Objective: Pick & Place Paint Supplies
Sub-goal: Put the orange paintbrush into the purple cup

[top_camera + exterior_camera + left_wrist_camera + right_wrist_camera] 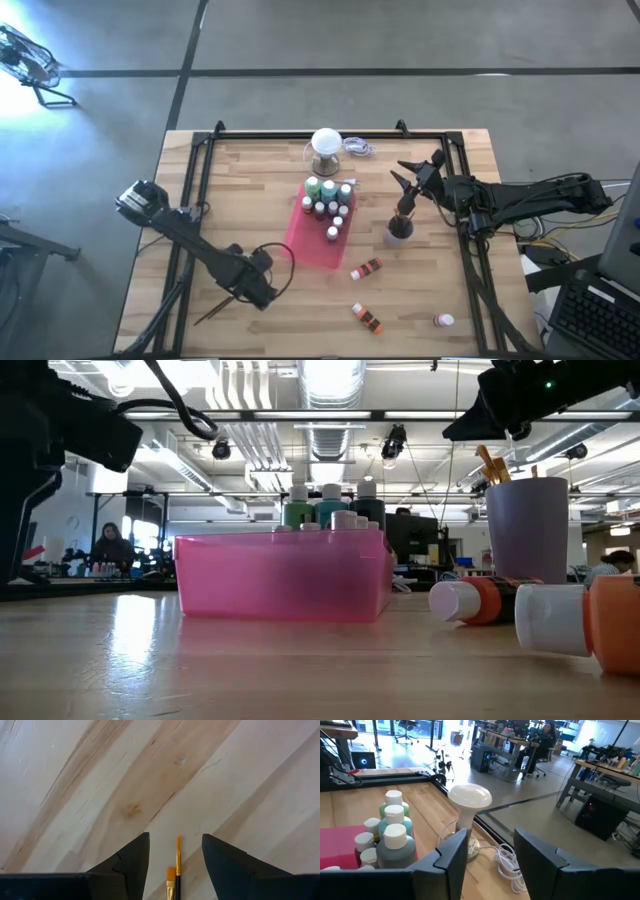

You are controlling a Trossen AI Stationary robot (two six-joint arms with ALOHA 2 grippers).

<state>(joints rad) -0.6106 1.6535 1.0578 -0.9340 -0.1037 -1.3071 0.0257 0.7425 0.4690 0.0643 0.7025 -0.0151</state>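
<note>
Two thin brushes (pixel 177 870) with orange bristles lie flat on the wood, near the table's near-left part (pixel 212 312). My left gripper (pixel 175 837) is open low over them, one finger on either side, touching neither (pixel 238 296). My right gripper (pixel 402 173) is open and held in the air beyond a lavender cup (pixel 398 230) that stands upright with brushes (pixel 405 207) in it. Several white-capped bottles (pixel 328 205), a teal one (pixel 395 827) among them, stand in the pink tray (pixel 308 245). Loose bottles lie on their sides: two orange (pixel 367 268), (pixel 367 318) and one near the near edge (pixel 443 320).
The white ball-topped clear stand (pixel 326 150) is at the far edge with a coiled white cord (pixel 358 147) beside it. A black frame (pixel 300 134) runs along the table's far and side edges. Bare wood lies left of the tray (pixel 240 200).
</note>
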